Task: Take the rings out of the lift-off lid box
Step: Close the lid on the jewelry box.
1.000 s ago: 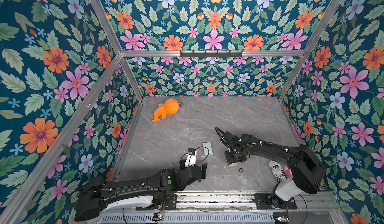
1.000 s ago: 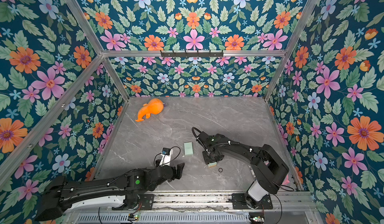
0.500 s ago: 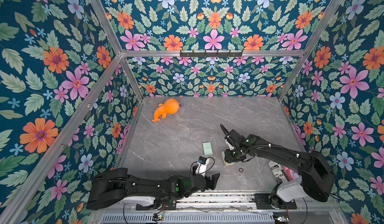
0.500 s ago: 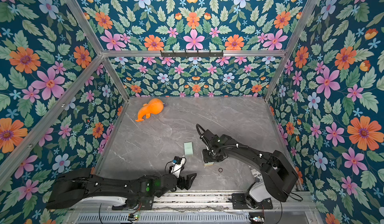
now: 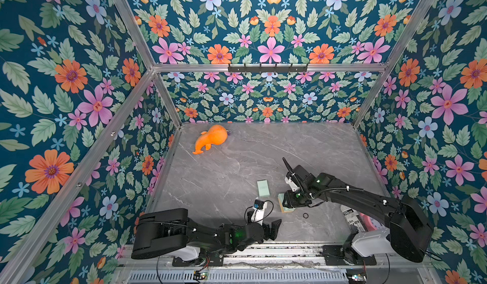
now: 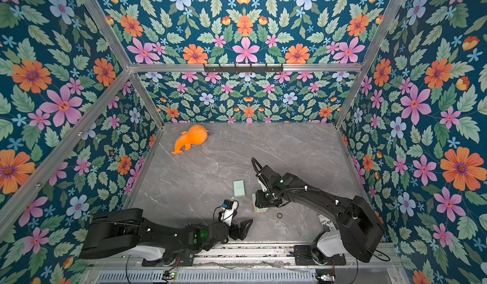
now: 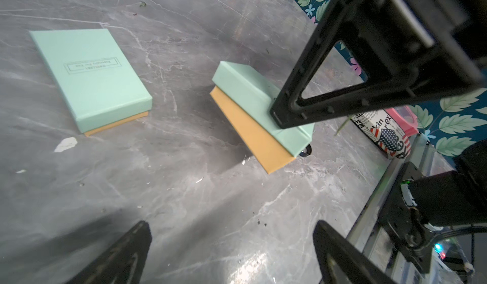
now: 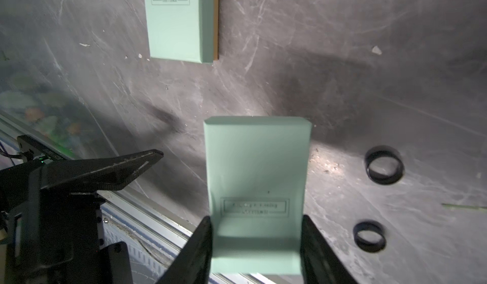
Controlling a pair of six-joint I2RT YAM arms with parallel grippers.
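Observation:
My right gripper (image 8: 256, 218) is shut on the sides of a mint-green lift-off lid box (image 8: 257, 164) with a tan underside (image 7: 253, 135). It holds the box tilted just above the table (image 5: 286, 211). Two black rings (image 8: 384, 168) (image 8: 369, 236) lie on the grey table beside it; only one ring (image 5: 305, 215) (image 6: 279, 215) shows in the top views. A second mint-green box piece (image 5: 263, 187) (image 7: 89, 77) with a printed label lies flat nearby. My left gripper (image 5: 274, 228) (image 7: 232, 227) hangs open and empty, low near the front rail.
An orange plush toy (image 5: 210, 138) lies at the back left. A printed wrapper and a pink object (image 5: 354, 218) sit by the right arm's base. The metal front rail (image 5: 276, 245) runs under both arms. Floral walls close in three sides.
My left arm has swung to the right and toward the front rail, gripper still open. The right gripper has shifted slightly left with the box still in it.

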